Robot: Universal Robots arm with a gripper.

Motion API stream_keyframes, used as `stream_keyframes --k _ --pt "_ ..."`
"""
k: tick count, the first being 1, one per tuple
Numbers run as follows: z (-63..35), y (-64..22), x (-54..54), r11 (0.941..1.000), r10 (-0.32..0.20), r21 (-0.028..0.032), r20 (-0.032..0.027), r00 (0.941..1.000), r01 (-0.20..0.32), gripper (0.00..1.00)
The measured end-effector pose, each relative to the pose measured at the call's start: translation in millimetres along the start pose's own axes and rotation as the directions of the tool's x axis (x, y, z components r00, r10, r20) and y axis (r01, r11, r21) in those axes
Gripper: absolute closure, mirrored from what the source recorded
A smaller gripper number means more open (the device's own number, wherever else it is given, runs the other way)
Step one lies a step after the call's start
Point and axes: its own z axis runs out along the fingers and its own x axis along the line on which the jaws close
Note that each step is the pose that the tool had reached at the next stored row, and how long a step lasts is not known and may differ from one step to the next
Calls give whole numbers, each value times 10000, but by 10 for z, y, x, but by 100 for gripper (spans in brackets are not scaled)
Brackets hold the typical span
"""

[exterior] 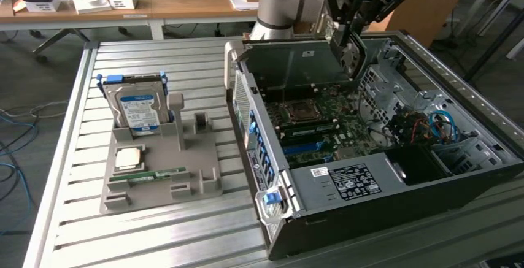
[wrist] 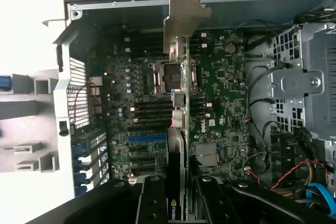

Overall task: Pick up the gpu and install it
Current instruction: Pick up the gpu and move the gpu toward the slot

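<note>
In the upper centre of the exterior view, the gripper [exterior: 360,7] is clamped on the gpu [exterior: 350,50] above the motherboard [exterior: 327,118]. It is probably best to keep the card upright and turn it parallel to the expansion slots [wrist: 149,148], with its bracket [wrist: 181,19] facing the rear slot openings.

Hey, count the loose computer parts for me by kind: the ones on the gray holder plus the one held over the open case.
hard drive: 1
processor chip: 1
memory stick: 1
gpu: 1
Total: 4
</note>
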Motion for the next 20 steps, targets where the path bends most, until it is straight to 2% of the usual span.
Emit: stream_keyframes --k 6,13,20 --pt "1 2 -18 10000 -26 0 -1 10000 26 73" --pt "3 13 -129 9988 -482 -6 -26 9988 482 73" --pt "5 14 -146 9980 -632 -8 -34 9980 632 73"
